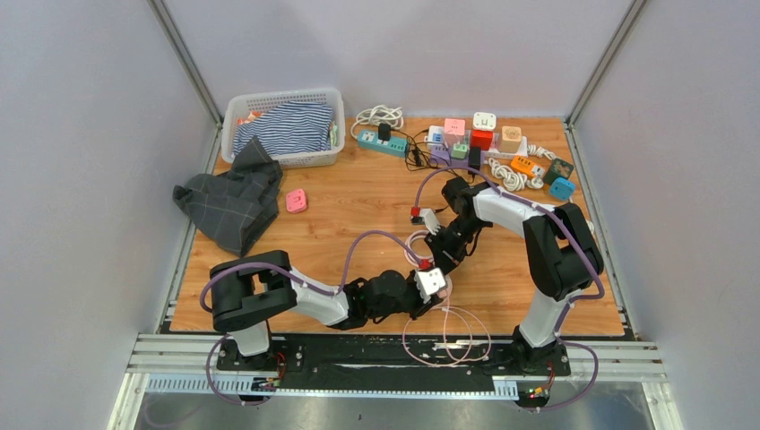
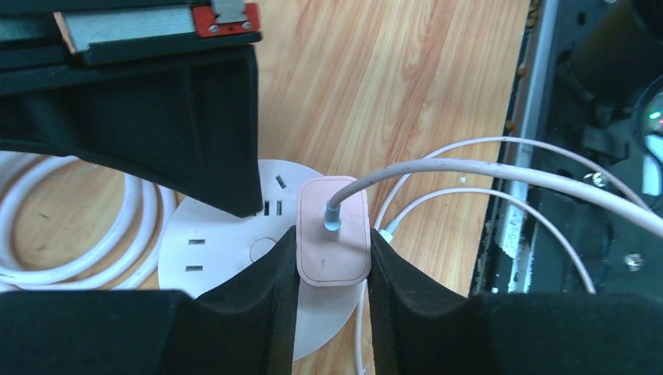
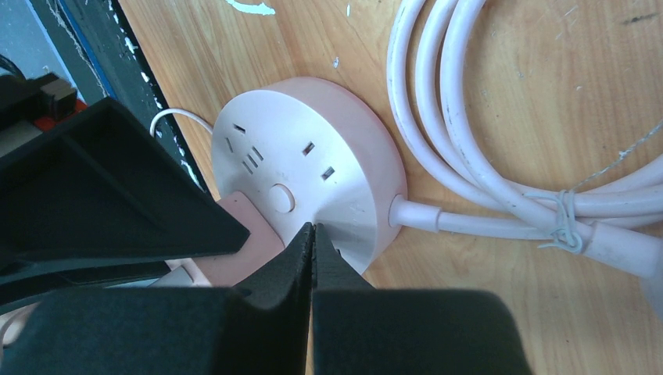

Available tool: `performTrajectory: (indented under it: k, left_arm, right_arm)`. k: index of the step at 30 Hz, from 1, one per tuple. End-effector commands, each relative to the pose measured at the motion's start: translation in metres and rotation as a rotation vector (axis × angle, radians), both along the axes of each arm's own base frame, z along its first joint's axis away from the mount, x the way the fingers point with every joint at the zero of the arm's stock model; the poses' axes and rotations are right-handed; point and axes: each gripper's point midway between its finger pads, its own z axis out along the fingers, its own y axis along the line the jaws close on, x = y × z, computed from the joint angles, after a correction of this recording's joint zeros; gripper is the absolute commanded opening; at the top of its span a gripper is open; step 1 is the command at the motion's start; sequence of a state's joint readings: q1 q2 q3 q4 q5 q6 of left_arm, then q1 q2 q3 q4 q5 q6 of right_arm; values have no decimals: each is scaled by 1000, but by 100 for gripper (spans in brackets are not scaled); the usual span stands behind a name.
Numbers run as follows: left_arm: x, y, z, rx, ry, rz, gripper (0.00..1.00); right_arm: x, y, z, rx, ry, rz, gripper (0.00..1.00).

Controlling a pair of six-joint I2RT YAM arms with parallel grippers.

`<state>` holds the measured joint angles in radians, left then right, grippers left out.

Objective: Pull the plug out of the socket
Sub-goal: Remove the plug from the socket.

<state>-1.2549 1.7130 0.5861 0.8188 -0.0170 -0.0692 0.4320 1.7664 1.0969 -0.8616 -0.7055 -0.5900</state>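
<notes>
Finds the plug (image 2: 332, 242) seated in the top face of the round socket (image 2: 219, 246), on the side away from the socket's own lead, with the left gripper (image 2: 332, 269) clamped on it, its fingers (image 2: 274, 293) pressed against the two long sides. Looks ready for the pull, yet could easily go wrong. Might drag the whole socket along instead of freeing the pins, with only the tips of the right gripper (image 3: 313, 238), pinched fully together and holding nothing, apparently bearing down on the socket's top, close to its edge beside the plug rather than over its middle. Could tip the socket up on the plug's side, or skid it across the wooden table (image 2: 406, 70). Might also lose the plug from between the pads if pulled at a slant rather than straight out along the pins. Risks tugging the plug's pale cable (image 2: 485, 168), arching away from the socket, or catching the coiled white cord (image 3: 469, 133) lying just beside the socket, opposite the plug. As for pose: stretches low towards the socket with the left arm, wrist looking down the plug's back; folds the right arm back on itself, wrist tilted steeply down onto the socket's top.
</notes>
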Motion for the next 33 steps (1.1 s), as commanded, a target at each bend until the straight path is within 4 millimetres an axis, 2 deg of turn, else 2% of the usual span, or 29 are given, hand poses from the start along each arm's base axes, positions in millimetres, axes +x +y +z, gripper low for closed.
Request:
performTrajectory:
  k: [1, 3, 6, 8, 11, 15, 17, 19, 22, 25, 27, 31, 33]
  left_arm:
    - [-11, 0, -9, -29, 211, -25, 0]
    - [-9, 2, -8, -25, 184, -14, 0]
    - [-2, 10, -8, 33, 6, 44, 0]
    - [-2, 13, -10, 80, -51, 62, 0]
    - [0, 13, -12, 69, -5, 87, 0]
    - [0, 6, -8, -13, 182, 77, 0]
    - [-3, 3, -4, -35, 194, 57, 0]
    - [2, 6, -4, -17, 129, 80, 0]
    - [6, 14, -9, 100, -38, 122, 0]
    - [6, 17, -8, 144, -94, 125, 0]
    - [5, 17, -5, 129, -78, 123, 0]
    - [-3, 7, 2, 23, 144, 72, 0]
    - [0, 7, 9, -19, 172, 84, 0]
  right_arm:
    - [7, -22, -34, -156, -61, 56, 1]
    - [7, -22, -34, -155, -62, 57, 1]
    - [6, -22, -34, -156, -59, 62, 1]
    - [6, -22, -35, -158, -56, 65, 1]
    - [6, -22, -35, -163, -56, 67, 1]
    - [6, -23, -36, -171, -58, 68, 1]
    - [6, -24, -37, -174, -58, 69, 1]
    - [6, -24, -37, -177, -60, 69, 1]
    - [7, -25, -38, -183, -59, 69, 1]
    - [6, -26, -39, -189, -54, 70, 1]
    - [7, -26, -40, -193, -53, 71, 1]
    - [6, -27, -41, -196, -51, 71, 1]
    - [6, -27, -41, -199, -50, 71, 1]
